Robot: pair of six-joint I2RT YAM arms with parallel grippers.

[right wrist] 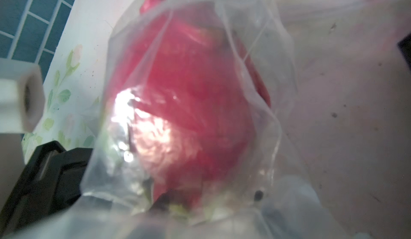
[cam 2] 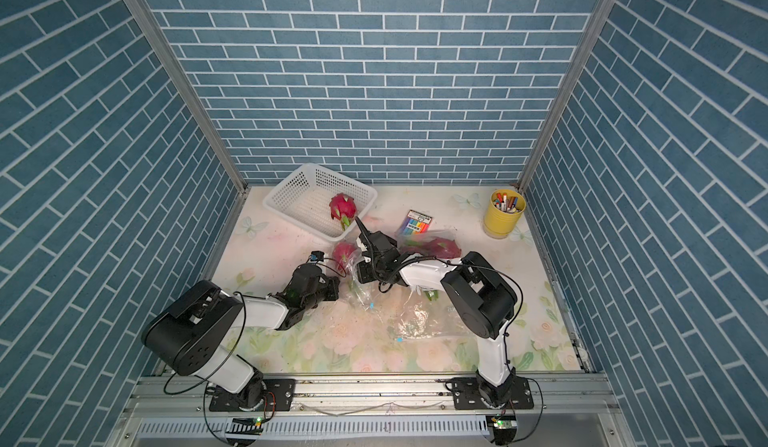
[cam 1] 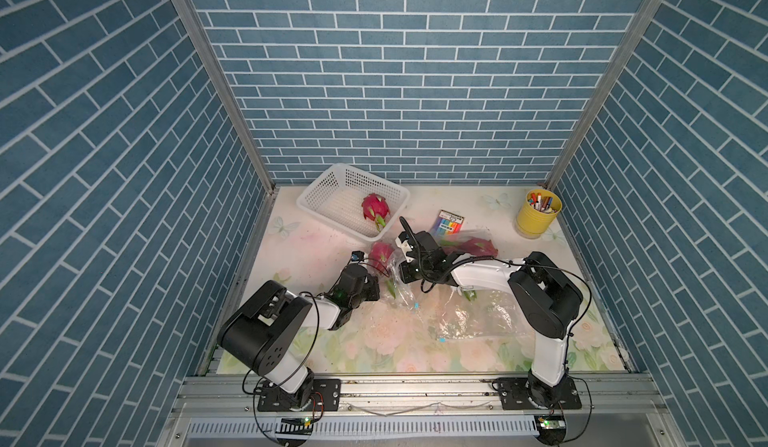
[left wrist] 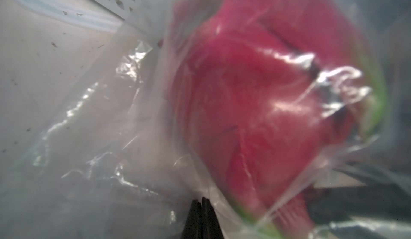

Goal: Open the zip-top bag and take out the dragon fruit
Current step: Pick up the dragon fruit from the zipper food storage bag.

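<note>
A pink dragon fruit (cam 1: 381,253) (cam 2: 345,253) lies inside a clear zip-top bag (cam 1: 400,295) at the middle of the table, just in front of the basket. My left gripper (cam 1: 376,287) is at the bag's near left side. In the left wrist view its black tips (left wrist: 201,202) are pressed together, shut on the bag film, with the fruit (left wrist: 255,106) close ahead. My right gripper (cam 1: 395,258) reaches in from the right, against the same bag. In the right wrist view plastic covers the fruit (right wrist: 191,106), and the blurred jaws (right wrist: 211,204) stand apart, open, at its lower end.
A white basket (cam 1: 316,191) at the back holds another dragon fruit (cam 1: 375,208). A second bag with a dragon fruit (cam 1: 473,247) lies to the right, and flat bag film (cam 1: 469,316) lies nearer. A marker pack (cam 1: 451,224) and a yellow cup (cam 1: 538,216) stand at the back right.
</note>
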